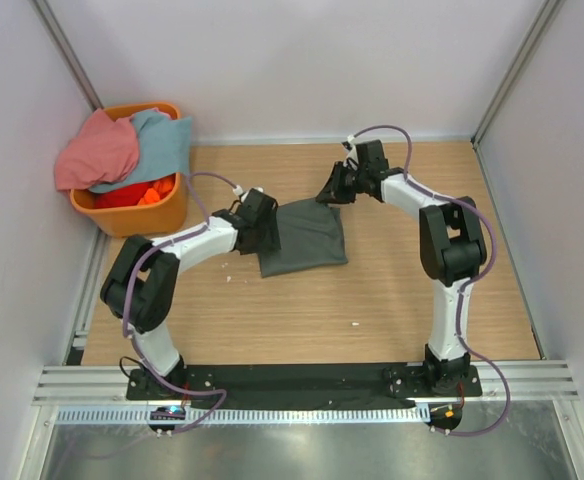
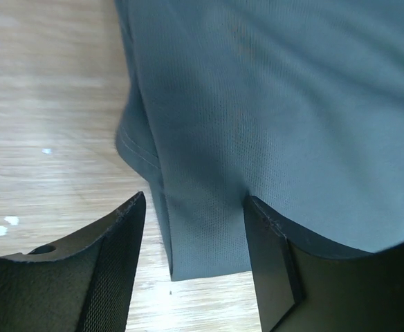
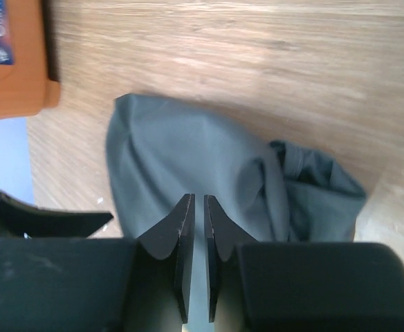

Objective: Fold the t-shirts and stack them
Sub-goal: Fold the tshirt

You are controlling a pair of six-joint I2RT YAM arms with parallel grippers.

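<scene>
The left jaws are held apart, and the hemmed edge of the dark grey t-shirt [image 2: 271, 104] is seen in the gap between them, lying on the tabletop [image 2: 50, 104]. The right jaws are drawn almost together, with only a thin slit left between them. Whether any cloth is caught there cannot be told. Beyond their tips, in the right wrist view, the same grey cloth is seen spread flat on one side and bunched into soft folds on the other.

From above, the dark grey t-shirt is seen folded into a roughly square shape near the middle of the tabletop. Its left edge is met by the left arm [image 1: 207, 240], and its far right corner is met by the right arm [image 1: 412, 195].

An orange basket [image 1: 137, 215] is set at the far left corner, well apart from the grey shirt. A salmon-pink t-shirt [image 1: 94, 152] and a light blue t-shirt [image 1: 162, 145] are heaped in it and hang over its rim, the pink one on the left and touching the blue one.
</scene>
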